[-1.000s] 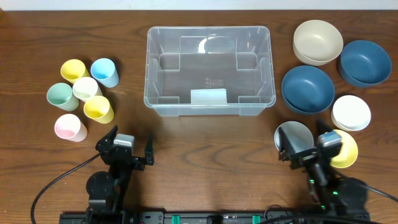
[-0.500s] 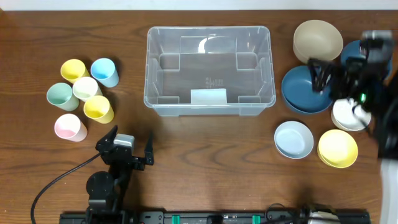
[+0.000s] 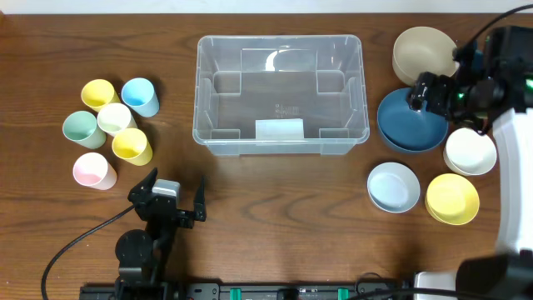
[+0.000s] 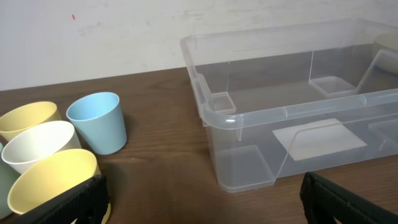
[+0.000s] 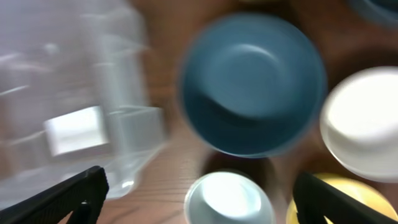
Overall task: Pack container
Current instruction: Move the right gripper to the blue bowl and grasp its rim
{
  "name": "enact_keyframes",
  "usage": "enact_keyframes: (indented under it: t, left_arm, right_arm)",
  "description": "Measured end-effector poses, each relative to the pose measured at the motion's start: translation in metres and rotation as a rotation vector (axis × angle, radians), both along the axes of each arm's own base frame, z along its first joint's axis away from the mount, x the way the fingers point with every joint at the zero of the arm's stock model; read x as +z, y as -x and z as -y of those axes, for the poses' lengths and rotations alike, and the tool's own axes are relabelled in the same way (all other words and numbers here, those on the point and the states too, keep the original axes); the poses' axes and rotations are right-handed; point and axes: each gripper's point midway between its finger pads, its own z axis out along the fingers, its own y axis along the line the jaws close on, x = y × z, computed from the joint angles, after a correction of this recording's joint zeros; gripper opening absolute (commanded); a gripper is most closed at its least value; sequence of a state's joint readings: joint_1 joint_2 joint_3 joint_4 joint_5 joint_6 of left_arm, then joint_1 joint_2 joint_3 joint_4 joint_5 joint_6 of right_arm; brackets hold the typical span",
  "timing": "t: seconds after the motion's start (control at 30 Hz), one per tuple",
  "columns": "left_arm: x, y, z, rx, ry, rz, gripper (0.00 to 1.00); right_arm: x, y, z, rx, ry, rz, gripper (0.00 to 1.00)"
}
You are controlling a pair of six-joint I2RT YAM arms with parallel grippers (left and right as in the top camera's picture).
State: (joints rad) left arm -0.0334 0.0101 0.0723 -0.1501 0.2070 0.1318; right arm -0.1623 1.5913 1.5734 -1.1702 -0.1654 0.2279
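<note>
Overhead: container (image 3: 281, 50) clear, rectangular, rounded corners, ribbed; left end effector (image 3: 173, 196), right end effector (image 5: 200, 198) both spread wide

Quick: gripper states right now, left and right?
Left gripper: open, holding nothing.
Right gripper: open, holding nothing.

Robotics lab test station. A dark wood-grain bench (image 3: 275, 208) stands against a bare pale wall (image 4: 93, 37). At 6 o'clock a black mounting rail (image 3: 291, 293) with green fittings runs along the bench edge. A black robot arm (image 3: 137, 250) stands at 7 o'clock, with a cable (image 3: 71, 243) looping beside it. Props lie in tidy groups: pastel cups (image 3: 112, 119) at 9 o'clock, bowls (image 3: 400, 125) at 3 o'clock and a clear container (image 3: 279, 39) at 12 o'clock.
</note>
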Motion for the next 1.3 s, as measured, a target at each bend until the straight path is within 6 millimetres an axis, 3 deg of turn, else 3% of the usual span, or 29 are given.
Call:
enact_keyframes:
  t: [0.23, 0.4, 0.6, 0.9, 1.23, 1.3]
  left_arm:
    - [0.000, 0.000, 0.000, 0.000, 0.000, 0.000, 0.98]
    - [0.000, 0.000, 0.000, 0.000, 0.000, 0.000, 0.98]
    - [0.000, 0.000, 0.000, 0.000, 0.000, 0.000, 0.98]
    - [0.000, 0.000, 0.000, 0.000, 0.000, 0.000, 0.98]
    - [0.000, 0.000, 0.000, 0.000, 0.000, 0.000, 0.98]
    - [0.000, 0.000, 0.000, 0.000, 0.000, 0.000, 0.98]
  right_arm:
    - [-0.048, 0.002, 0.032, -0.155, 0.051, -0.104, 0.84]
    - [-0.089, 0.019, 0.045, -0.251, 0.050, -0.183, 0.71]
    - [-0.120, 0.022, 0.052, -0.323, 0.040, -0.176, 0.53]
    - [-0.162, 0.032, 0.049, -0.414, 0.010, -0.167, 0.38]
    - [-0.170, 0.030, 0.053, -0.450, 0.010, -0.142, 0.04]
    - [-0.169, 0.029, 0.052, -0.450, 0.008, -0.137, 0.01]
